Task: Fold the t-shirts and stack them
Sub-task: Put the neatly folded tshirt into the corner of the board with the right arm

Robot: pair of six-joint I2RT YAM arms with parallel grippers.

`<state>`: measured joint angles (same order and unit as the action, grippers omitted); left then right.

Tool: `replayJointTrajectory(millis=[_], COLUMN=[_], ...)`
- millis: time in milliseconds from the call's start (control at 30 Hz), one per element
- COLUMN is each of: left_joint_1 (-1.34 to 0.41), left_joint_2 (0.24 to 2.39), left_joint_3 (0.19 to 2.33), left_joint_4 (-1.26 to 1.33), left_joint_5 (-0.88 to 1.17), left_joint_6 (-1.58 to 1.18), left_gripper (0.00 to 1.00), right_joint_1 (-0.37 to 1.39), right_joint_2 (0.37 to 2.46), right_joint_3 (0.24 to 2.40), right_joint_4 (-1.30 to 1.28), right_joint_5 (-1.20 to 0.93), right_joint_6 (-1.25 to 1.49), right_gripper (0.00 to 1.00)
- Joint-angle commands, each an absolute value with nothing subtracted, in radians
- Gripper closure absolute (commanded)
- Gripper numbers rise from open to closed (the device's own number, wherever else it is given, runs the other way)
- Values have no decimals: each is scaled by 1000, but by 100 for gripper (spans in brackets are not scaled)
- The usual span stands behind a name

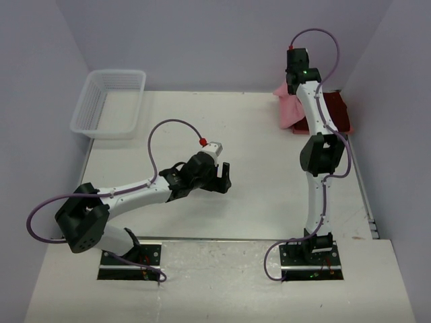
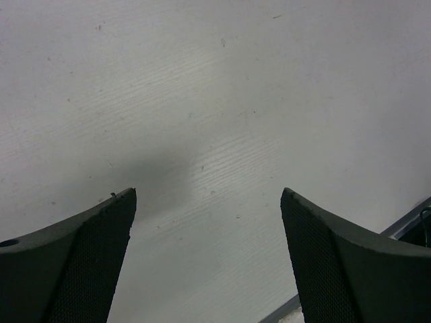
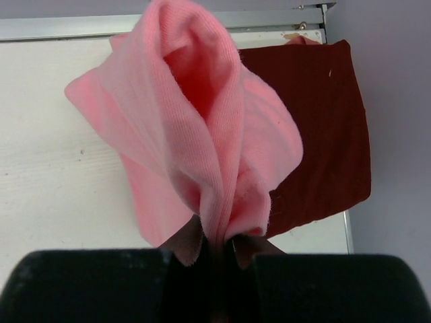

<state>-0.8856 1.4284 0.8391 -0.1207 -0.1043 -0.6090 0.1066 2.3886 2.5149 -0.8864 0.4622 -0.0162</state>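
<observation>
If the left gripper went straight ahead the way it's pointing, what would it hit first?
Probably the bare table top; nothing else lies between the open left gripper and it, though depth is unclear.

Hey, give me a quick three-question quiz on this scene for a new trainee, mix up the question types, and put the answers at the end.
1. True or false: the left gripper is shut on a piece of cloth.
2. Multiple choice: the right gripper is pinching
A. the rim of the white plastic lattice basket
B. the soft light pink cloth t-shirt
C. nothing at all
3. Fill in: the flat folded cloth t-shirt lying by the table's far right corner is dark ___.

Key: 1 false, it hangs open over bare table. 2 B. 3 maroon.
</observation>
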Motion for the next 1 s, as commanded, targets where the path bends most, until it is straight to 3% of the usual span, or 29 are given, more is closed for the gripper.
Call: replayJointTrajectory(millis=[0,967], left_joint_1=[-881,-856], left_joint_2=[1430,1393], left_joint_3=[861,821], left_joint_4=[-86,-100], left_joint_5=[-89,-80], left_joint_6=[-598,-580], left_gripper=[12,13], right_joint_1=[112,126], right_joint_2=[2244,2184], right_joint_3=[2534,2448], right_joint_4=[-828,-845], right_joint_5=[503,568], right_joint_6=[-34,-8], right_gripper=[100,100])
